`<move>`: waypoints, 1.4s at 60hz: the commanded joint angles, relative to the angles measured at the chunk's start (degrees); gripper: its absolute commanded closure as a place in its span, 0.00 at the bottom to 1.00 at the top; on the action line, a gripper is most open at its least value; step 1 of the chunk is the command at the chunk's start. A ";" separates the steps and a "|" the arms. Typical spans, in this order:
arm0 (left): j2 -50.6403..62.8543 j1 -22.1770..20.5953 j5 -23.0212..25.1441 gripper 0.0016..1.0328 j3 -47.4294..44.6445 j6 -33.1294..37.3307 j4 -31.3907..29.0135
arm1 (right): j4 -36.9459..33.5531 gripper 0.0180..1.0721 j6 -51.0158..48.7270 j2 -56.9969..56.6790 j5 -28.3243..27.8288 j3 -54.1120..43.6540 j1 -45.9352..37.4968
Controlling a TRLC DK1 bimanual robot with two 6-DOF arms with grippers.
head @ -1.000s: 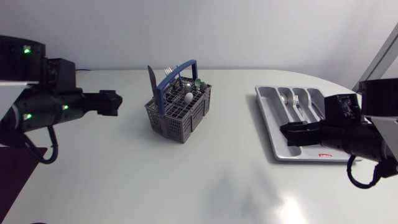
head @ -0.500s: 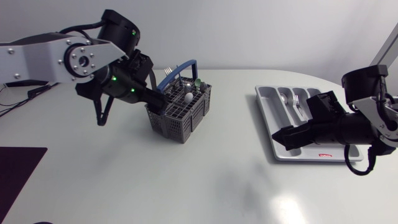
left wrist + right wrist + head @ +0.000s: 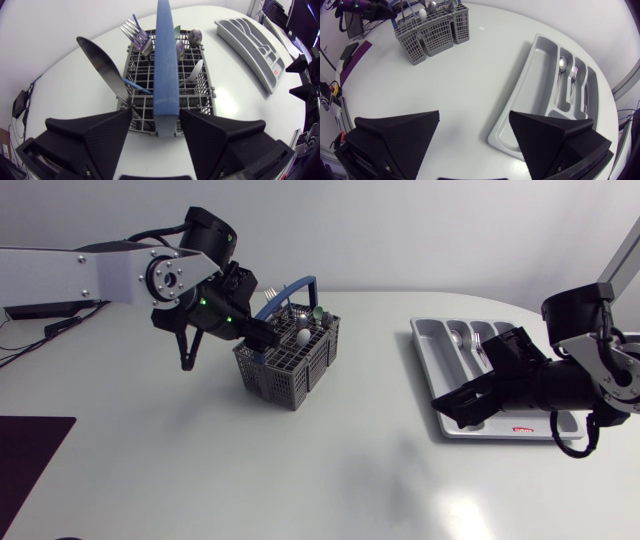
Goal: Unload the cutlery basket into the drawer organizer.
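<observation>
Cutlery basket (image 3: 288, 360): grey, upright on the table (image 3: 330, 480), toward its far edge and left of centre. A blue handle (image 3: 165, 65) arches over it. Contents stand upright: a knife (image 3: 102, 67) blade-up and leaning outward, forks (image 3: 137, 37) with tines up, and spoons (image 3: 194, 36) at the end furthest from the left gripper.

Left gripper (image 3: 156, 120): at the basket's end nearest the left edge. Its jaws are spread, one finger on each side of the handle's end, with a visible gap on the knife side.

Drawer organizer (image 3: 495, 375): flat near the right edge of the table. One spoon (image 3: 562, 62) and one fork (image 3: 573, 75) lie in adjacent narrow compartments.

Right gripper (image 3: 475, 117): low over the table beside the organizer's near corner, jaws wide apart and holding nothing.
</observation>
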 commanded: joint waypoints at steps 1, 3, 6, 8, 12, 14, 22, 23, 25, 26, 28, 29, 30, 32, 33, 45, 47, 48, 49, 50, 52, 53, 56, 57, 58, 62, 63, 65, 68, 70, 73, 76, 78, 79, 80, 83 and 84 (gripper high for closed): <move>0.83 1.03 1.58 0.66 1.02 -0.20 0.45 | 0.20 0.05 -1.19 0.81 -0.49 0.75 0.27; 0.66 1.29 2.72 0.69 0.93 -0.11 0.45 | 0.20 0.05 -1.19 0.81 -0.49 0.67 0.27; 0.39 1.56 3.51 0.72 0.58 0.42 0.45 | 0.20 0.05 -1.19 0.81 -0.49 0.58 0.27; 0.04 1.73 3.69 0.76 0.32 1.03 0.45 | 0.20 0.05 -1.27 0.81 -0.49 0.58 0.27; -0.66 1.73 5.27 0.78 -0.74 2.26 0.28 | 0.20 0.05 -1.36 0.72 -0.49 0.49 0.27; -0.93 1.73 5.45 0.78 -1.09 2.70 0.19 | 0.20 0.05 -1.36 0.63 -0.49 0.49 0.27; -2.77 1.12 6.06 0.80 -3.20 4.37 0.10 | 0.02 0.05 -1.36 0.11 -0.49 0.49 0.27; -2.95 1.03 6.15 0.80 -3.37 4.46 0.01 | 0.02 0.05 -1.36 0.02 -0.49 0.49 0.27; -3.74 0.94 6.15 0.80 -3.99 4.81 0.01 | 0.02 0.05 -1.36 0.02 -0.49 0.49 0.36; -4.09 0.86 6.24 0.80 -4.25 5.08 -0.08 | 0.02 0.05 -1.36 -0.07 -0.49 0.58 0.36; -4.88 0.59 6.24 0.80 -4.96 5.69 -0.34 | -0.06 0.05 -1.36 -0.07 -0.49 0.58 0.44; -5.15 0.59 6.24 0.80 -5.22 5.87 -0.34 | -0.06 0.05 -1.36 -0.16 -0.49 0.58 0.53; -5.85 0.33 6.24 0.80 -5.83 6.22 -0.52 | -0.15 0.05 -1.27 -0.24 -0.49 0.58 0.71; -6.73 0.06 6.24 0.80 -6.62 6.75 -0.52 | -0.15 0.05 -1.27 -0.42 -0.49 0.58 0.88; -7.43 -0.02 6.24 0.80 -7.33 7.10 -0.60 | -0.15 0.05 -1.27 -0.60 -0.49 0.49 0.97; -13.23 -0.64 6.77 0.80 -12.51 9.65 -2.62 | -0.24 0.05 -1.01 -1.65 -0.49 0.23 2.29; -15.34 -0.99 7.03 0.80 -13.92 10.44 -4.03 | -0.42 0.05 -0.92 -1.91 -0.40 0.23 2.64; -15.96 -1.08 7.38 0.80 -14.36 10.44 -4.29 | -0.42 0.05 -0.92 -2.09 -0.31 0.14 2.82; -17.19 -1.25 8.17 0.80 -15.15 10.79 -4.73 | -0.50 0.05 -0.92 -2.18 -0.31 0.14 2.99; -17.98 -1.43 8.61 0.80 -15.68 10.88 -5.17 | -0.50 0.05 -0.92 -2.35 -0.31 0.14 3.08; -19.91 -1.52 9.31 0.80 -16.91 11.32 -6.05 | -0.50 0.05 -0.92 -2.62 -0.31 0.05 3.26; -20.70 -1.52 9.49 0.80 -17.44 11.40 -6.32 | -0.59 0.05 -0.92 -2.71 -0.31 0.05 3.34; -23.08 -1.61 10.63 0.80 -18.93 11.93 -7.81 | -0.85 0.05 -0.92 -3.06 -0.22 0.14 3.52; -23.87 -1.61 11.07 0.80 -19.46 12.02 -8.34 | -1.03 0.05 -0.92 -3.06 -0.22 0.23 3.61; -24.39 -1.61 11.34 0.80 -19.90 12.11 -8.51 | -1.12 0.05 -0.92 -3.15 -0.22 0.23 3.61; -26.94 -1.78 12.83 0.80 -22.18 12.46 -9.83 | -1.21 0.05 -0.92 -3.23 -0.22 0.40 3.78; -27.12 -1.87 12.92 0.80 -22.53 12.55 -9.83 | -1.21 0.05 -0.83 -3.23 -0.22 0.40 3.78; -27.73 -1.87 13.09 0.80 -23.24 12.72 -9.83 | -1.21 0.05 -0.75 -3.23 -0.22 0.49 4.14; -28.08 -1.87 13.18 0.79 -23.94 12.99 -9.66 | -0.94 0.05 -0.48 -3.06 -0.13 0.49 4.66; -28.35 -1.87 13.27 0.78 -23.94 12.99 -9.57 | -0.77 0.05 -0.31 -2.88 -0.05 0.49 5.10; -28.96 -1.69 14.15 0.69 -23.94 12.99 -9.57 | -0.59 0.05 0.04 -2.53 -0.05 0.67 5.63; -30.28 -1.52 14.24 0.54 -23.94 12.90 -9.66 | -0.59 0.05 0.04 -2.18 -0.05 1.02 6.07; -31.60 -1.43 14.32 0.45 -24.03 12.81 -9.74 | -0.42 0.05 0.04 -2.00 -0.05 1.19 6.24; -32.13 -1.43 14.24 0.40 -24.03 12.81 -9.92 | -0.42 0.05 0.04 -1.91 -0.05 1.28 6.33; -33.01 -1.52 14.24 0.34 -24.12 12.81 -10.27 | -0.42 0.05 0.04 -1.74 -0.05 1.55 6.33; -35.12 -1.25 14.24 0.28 -24.03 13.16 -11.77 | -0.50 0.05 0.04 -0.86 -0.05 2.42 6.60; -35.73 -1.25 14.24 0.28 -23.94 13.34 -12.20 | -0.59 0.05 0.04 -0.68 -0.05 2.69 6.68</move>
